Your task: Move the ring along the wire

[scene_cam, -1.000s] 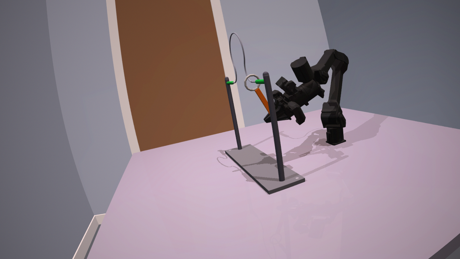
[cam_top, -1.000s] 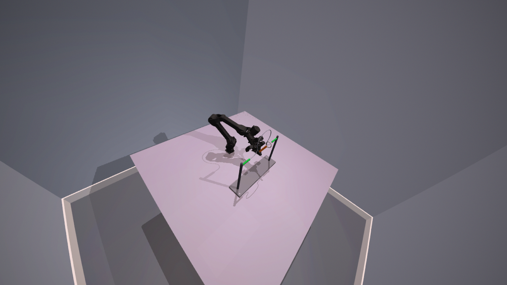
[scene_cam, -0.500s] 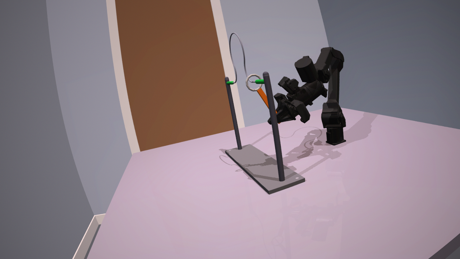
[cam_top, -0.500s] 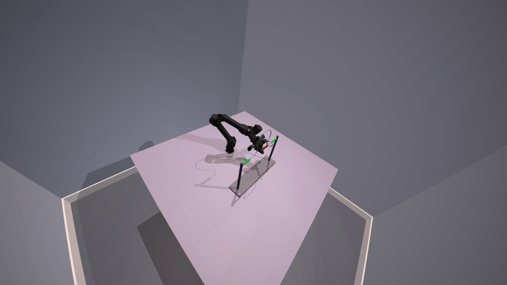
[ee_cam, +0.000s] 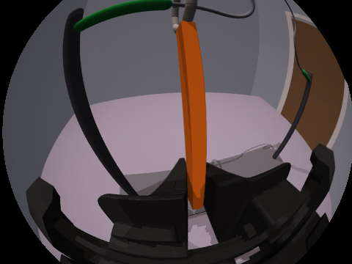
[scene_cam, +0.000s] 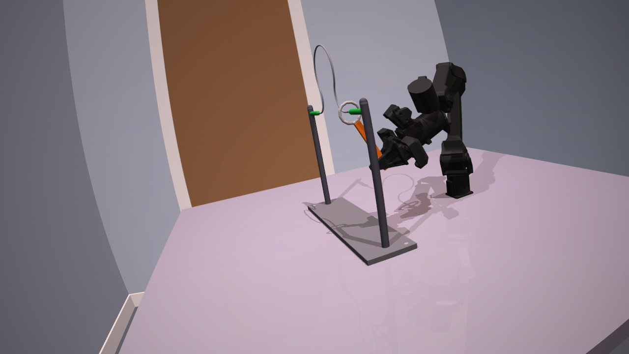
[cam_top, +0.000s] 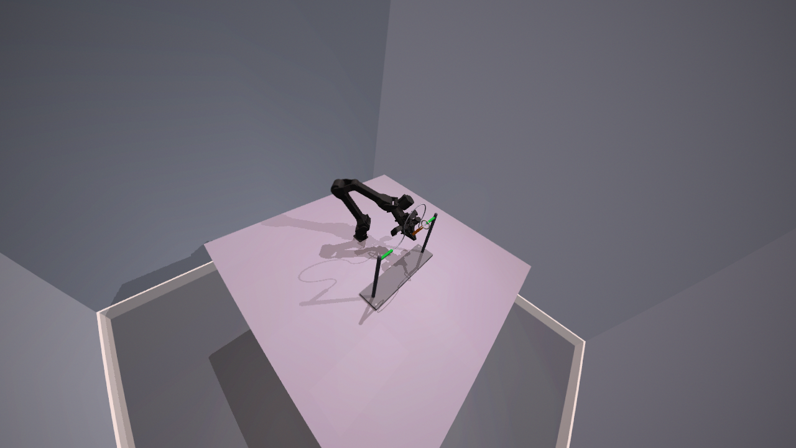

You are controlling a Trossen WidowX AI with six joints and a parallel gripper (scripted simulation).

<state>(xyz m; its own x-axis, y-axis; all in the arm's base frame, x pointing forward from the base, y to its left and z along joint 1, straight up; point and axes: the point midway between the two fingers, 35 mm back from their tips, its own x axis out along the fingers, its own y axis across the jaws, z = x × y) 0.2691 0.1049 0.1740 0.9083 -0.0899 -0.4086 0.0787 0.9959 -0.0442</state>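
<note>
The pale ring [scene_cam: 348, 112] [ee_cam: 187, 2] [cam_top: 420, 229] sits around the wire right at the end of the green part [scene_cam: 354, 111] [ee_cam: 125, 11] [cam_top: 431, 219] next to the near post [scene_cam: 374, 173] [ee_cam: 85, 113]. Its orange handle [scene_cam: 365, 136] [ee_cam: 193, 113] [cam_top: 417, 229] slopes down from the ring into my gripper [scene_cam: 385, 158] [ee_cam: 196, 196] [cam_top: 408, 229], which is shut on the handle's lower end. The thin grey wire [scene_cam: 324, 70] [ee_cam: 230, 14] loops up high and comes down to the green part [scene_cam: 314, 113] [ee_cam: 306, 73] [cam_top: 386, 254] by the other post [scene_cam: 319, 158].
Both posts stand on a flat grey base plate [scene_cam: 352, 237] [cam_top: 389, 284] on the pale purple table [scene_cam: 264, 286]. The arm's base [scene_cam: 457, 176] stands behind the near post. A brown panel [scene_cam: 228, 88] is on the wall behind.
</note>
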